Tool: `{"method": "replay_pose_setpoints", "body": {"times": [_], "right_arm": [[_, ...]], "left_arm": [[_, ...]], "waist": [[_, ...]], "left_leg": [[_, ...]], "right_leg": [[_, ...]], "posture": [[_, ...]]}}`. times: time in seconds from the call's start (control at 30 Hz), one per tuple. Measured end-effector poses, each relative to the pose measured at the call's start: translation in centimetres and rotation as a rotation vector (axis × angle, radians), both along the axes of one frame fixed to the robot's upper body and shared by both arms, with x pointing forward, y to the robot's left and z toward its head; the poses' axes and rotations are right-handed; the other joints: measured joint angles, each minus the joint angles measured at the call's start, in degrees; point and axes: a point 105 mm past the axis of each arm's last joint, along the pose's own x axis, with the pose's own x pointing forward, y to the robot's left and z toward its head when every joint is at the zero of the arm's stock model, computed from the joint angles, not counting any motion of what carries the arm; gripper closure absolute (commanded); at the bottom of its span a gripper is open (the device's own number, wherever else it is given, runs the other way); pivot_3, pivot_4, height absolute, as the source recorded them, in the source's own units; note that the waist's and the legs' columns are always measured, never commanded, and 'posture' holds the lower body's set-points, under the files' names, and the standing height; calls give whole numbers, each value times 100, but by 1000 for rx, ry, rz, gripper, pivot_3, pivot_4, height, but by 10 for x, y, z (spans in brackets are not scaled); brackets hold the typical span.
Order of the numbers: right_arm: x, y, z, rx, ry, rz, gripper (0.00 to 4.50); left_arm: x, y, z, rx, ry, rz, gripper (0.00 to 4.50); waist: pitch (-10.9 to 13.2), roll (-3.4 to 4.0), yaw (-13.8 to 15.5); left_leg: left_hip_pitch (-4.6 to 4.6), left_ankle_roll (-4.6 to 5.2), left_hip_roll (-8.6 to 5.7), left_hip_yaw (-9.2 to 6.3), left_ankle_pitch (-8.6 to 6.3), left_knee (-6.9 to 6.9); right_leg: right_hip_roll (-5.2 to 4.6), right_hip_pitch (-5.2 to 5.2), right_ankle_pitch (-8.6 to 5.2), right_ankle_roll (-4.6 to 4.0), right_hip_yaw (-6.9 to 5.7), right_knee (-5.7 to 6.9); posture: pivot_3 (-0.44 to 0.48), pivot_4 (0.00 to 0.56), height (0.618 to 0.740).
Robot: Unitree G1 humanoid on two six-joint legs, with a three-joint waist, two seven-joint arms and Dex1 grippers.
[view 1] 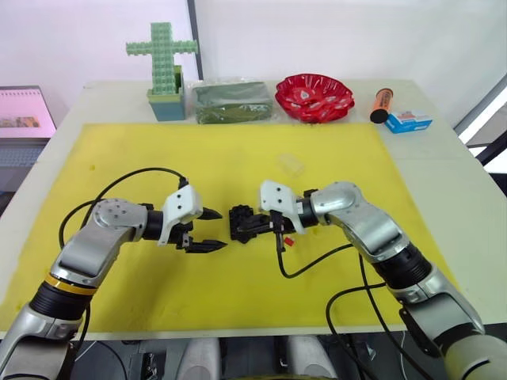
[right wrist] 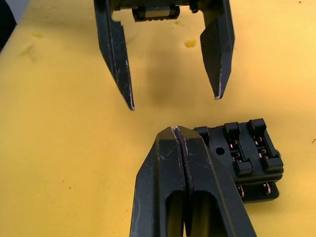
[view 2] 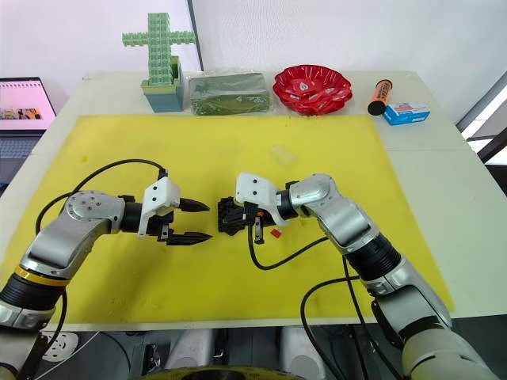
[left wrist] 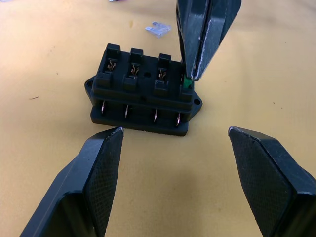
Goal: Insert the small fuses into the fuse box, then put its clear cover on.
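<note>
Ribbed black fuse box (left wrist: 142, 91); green fuse (left wrist: 186, 84)

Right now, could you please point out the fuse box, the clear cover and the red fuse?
fuse box (left wrist: 143, 94): left wrist view, top face.
clear cover (view 1: 291, 164): left eye view, its middle.
red fuse (view 1: 289, 241): left eye view, its body.

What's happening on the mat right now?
The right gripper, fingers shut, is pressing a green fuse into an end slot of the black fuse box on the yellow mat. The left gripper waits open beside the box, holding nothing. A red fuse lies near the box; the clear cover sits apart, not yet fitted.
</note>
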Motion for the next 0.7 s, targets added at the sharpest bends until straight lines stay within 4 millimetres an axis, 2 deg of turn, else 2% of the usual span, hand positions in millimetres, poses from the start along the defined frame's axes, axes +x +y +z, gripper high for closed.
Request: {"method": "replay_pose_setpoints", "body": {"times": [0.7], "right_arm": [[3, 1, -5, -14, -64, 32, 4482]], "left_arm": [[1, 3, 2, 2, -8, 11, 918]], "waist": [[-14, 0, 2]], "left_leg": [[13, 0, 0, -1, 0, 1]], "right_leg": [[0, 14, 0, 0, 0, 0]], "posture": [[0, 150, 740]]}}
